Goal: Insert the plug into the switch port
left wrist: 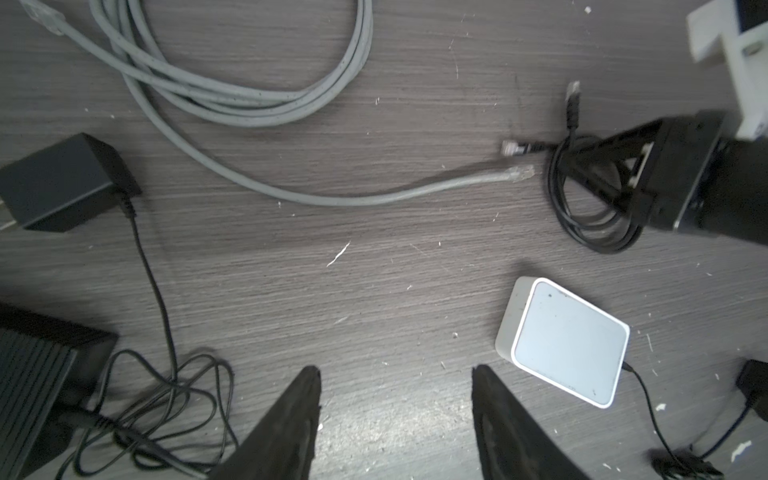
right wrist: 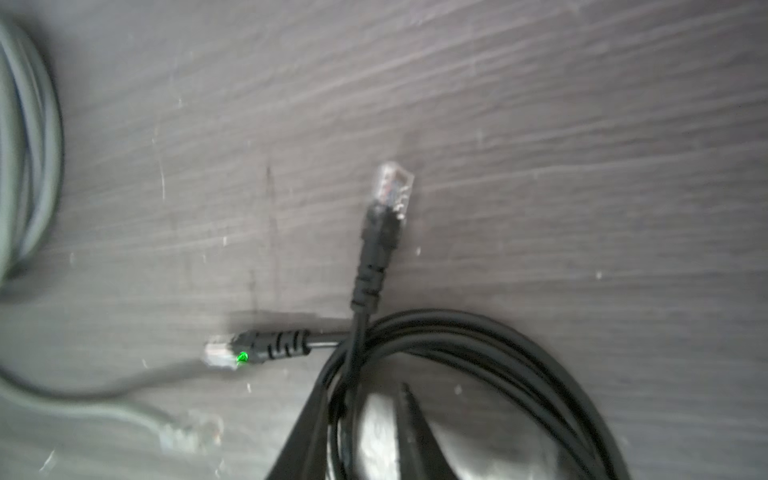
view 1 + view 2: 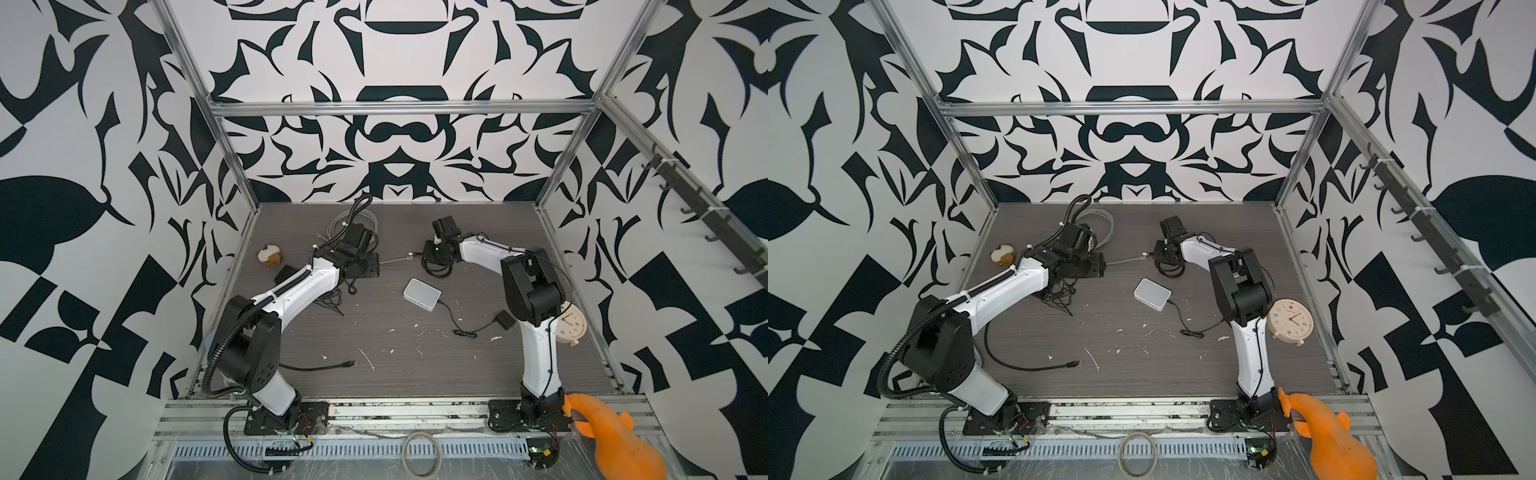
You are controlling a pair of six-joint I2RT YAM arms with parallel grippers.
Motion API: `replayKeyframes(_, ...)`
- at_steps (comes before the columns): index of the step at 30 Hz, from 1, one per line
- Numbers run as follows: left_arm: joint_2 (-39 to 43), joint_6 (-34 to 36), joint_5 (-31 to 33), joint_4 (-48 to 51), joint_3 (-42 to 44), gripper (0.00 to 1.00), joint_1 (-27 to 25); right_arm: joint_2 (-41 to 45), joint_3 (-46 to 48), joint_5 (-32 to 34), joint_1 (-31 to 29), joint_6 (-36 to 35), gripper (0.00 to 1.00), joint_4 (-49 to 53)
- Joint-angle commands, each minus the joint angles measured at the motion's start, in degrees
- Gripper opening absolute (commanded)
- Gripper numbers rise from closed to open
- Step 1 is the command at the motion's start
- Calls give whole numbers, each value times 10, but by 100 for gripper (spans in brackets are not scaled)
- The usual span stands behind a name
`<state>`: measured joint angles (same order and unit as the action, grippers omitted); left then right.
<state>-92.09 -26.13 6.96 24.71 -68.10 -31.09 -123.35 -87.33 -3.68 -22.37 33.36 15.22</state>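
The right gripper is seen low over the coiled black cable at the far middle of the table. Its fingers are set a little apart with strands of the coil between them, but whether the strands are clamped cannot be told. The cable's two clear ends lie on the table just beyond the fingers: one plug and a second plug. The second is laid close to the grey cable's plug. The left gripper is held above the table with its fingers apart and nothing between them. The white box is set nearer the front, apart from the coil, with a thin black cord attached.
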Motion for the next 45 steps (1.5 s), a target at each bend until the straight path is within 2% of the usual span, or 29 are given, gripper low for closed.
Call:
replayKeyframes(1, 5, -2, -3, 3, 8, 61, 1, -4, -32, 21, -2, 27, 17, 19)
replayKeyframes(5, 10, -1, -4, -2, 15, 61, 1, -15, -37, 15, -1, 34, 8, 24)
replayKeyframes(7, 11, -1, -4, -4, 17, 61, 2, -19, -30, -2, 5, 39, 0, 13)
replayKeyframes(14, 19, -2, -2, -6, 28, 61, 2, 14, -3, -36, 15, 27, 0, -18)
replayKeyframes(22, 24, -3, 1, -4, 25, 61, 1, 119, 31, -57, 15, -22, 0, -16)
replayKeyframes(29, 21, -16, -12, -8, 20, 61, 1, 208, 116, -89, 6, -15, 0, -25)
replayKeyframes(32, 31, -21, -5, -2, 20, 61, 1, 255, 172, -94, -26, -2, 0, -39)
replayKeyframes(36, 50, -26, 18, 17, 20, 62, 8, 296, 252, -72, -98, 45, 0, -83)
replayKeyframes(45, 96, -32, 24, 42, 58, 63, 23, 280, 304, 19, -247, 155, 0, -135)
